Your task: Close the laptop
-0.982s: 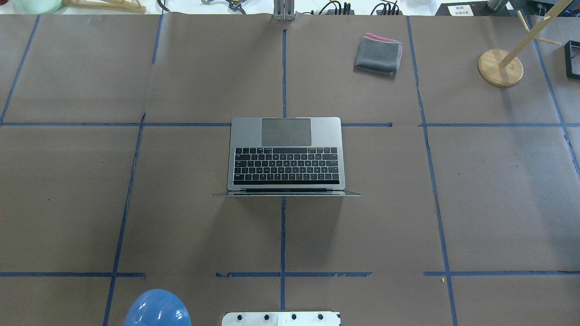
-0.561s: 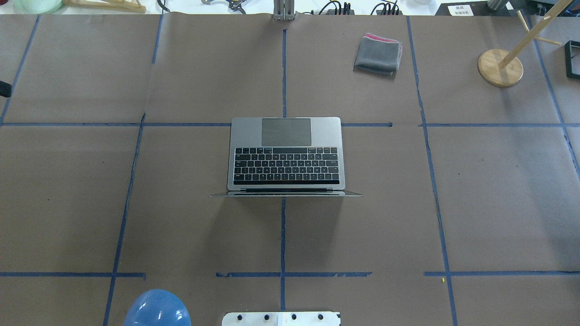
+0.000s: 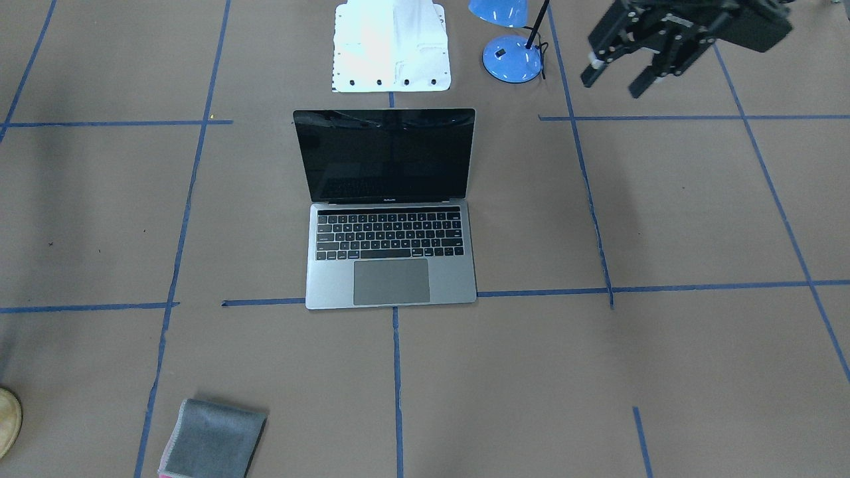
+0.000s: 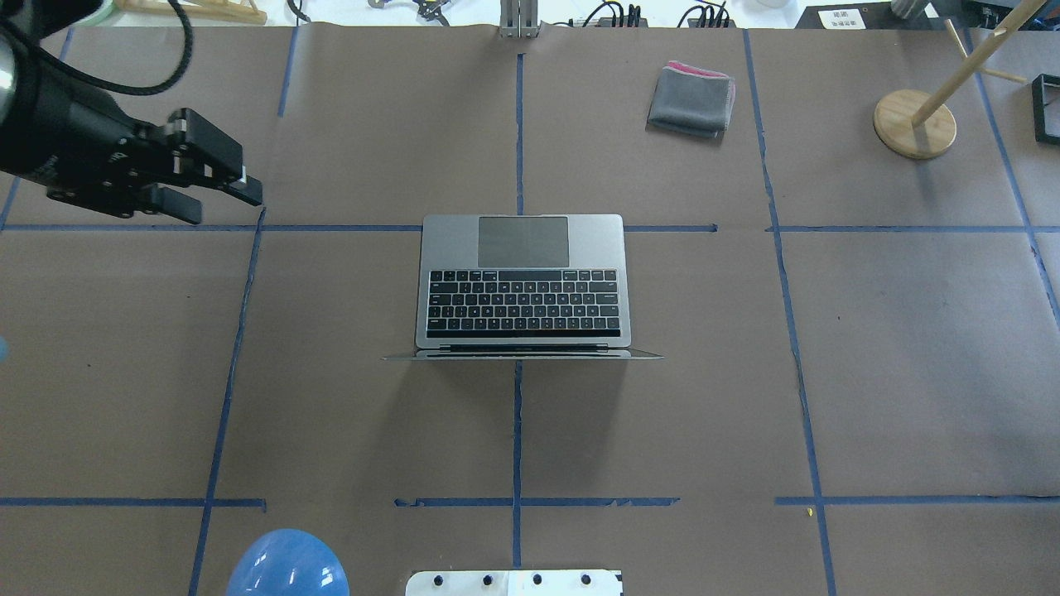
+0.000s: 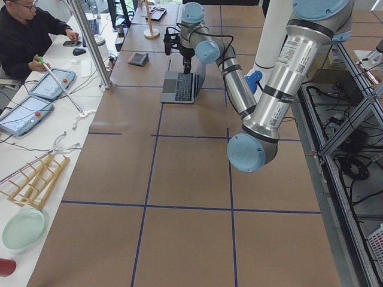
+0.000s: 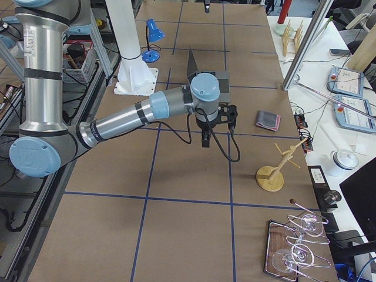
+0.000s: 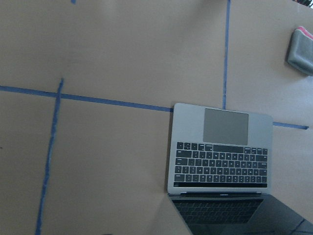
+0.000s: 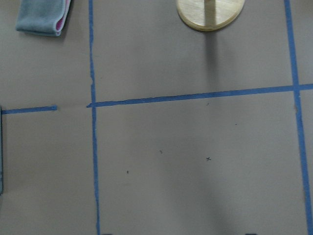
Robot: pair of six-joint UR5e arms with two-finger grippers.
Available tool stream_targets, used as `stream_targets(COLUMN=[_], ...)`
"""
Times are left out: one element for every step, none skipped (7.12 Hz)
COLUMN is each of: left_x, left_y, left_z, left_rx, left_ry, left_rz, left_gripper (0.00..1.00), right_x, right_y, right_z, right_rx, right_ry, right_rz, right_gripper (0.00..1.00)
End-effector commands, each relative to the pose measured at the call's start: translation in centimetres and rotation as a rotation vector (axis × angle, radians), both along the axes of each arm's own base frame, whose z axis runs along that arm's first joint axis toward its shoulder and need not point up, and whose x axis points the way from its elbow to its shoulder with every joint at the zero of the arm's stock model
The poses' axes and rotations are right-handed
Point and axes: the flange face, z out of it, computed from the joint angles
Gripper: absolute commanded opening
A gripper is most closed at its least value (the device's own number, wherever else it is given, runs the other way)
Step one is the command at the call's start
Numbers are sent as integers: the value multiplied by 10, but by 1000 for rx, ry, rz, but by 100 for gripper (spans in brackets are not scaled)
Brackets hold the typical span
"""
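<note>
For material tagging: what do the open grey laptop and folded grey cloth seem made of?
Slim grey laptop: likely matte metal, evenly dull grey; its black screen is glossy, mirroring the keys. Folded grey cloth: soft fabric, perhaps microfibre, with rounded folds.

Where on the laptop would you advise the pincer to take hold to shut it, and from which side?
Probably the free top edge of the lid, near its middle, approached from above on the robot's side. The laptop stands open with its screen facing away from the robot, so that thin edge is uppermost, and pressing it forward and down should fold it onto the keyboard.
</note>
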Motion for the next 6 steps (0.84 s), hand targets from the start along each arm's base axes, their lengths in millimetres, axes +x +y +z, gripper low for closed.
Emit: stream_targets(left_x=[73, 95, 104, 112, 118, 119], left_y=[44, 60, 68, 76, 81, 82], left_z=[-17, -28, -30, -30, -32, -33], left_rx=[19, 44, 28, -1, -1, -3], left_ry=[-14, -6, 0, 5, 8, 8], left_rz=[16, 44, 52, 63, 77, 79], left_gripper=[9, 4, 2, 2, 2, 1], right_x=[-52, -89, -142, -188, -215, -237], right_y=[18, 23, 36, 53, 69, 86], right_z=[-58, -74, -90, -102, -111, -118], right_rx=[15, 20, 35, 30, 54, 83], right_ry=[-55, -95, -131, -174, -221, -259], right_rz=[5, 38, 72, 85, 51, -16], right_gripper=[61, 43, 31, 16, 4, 1])
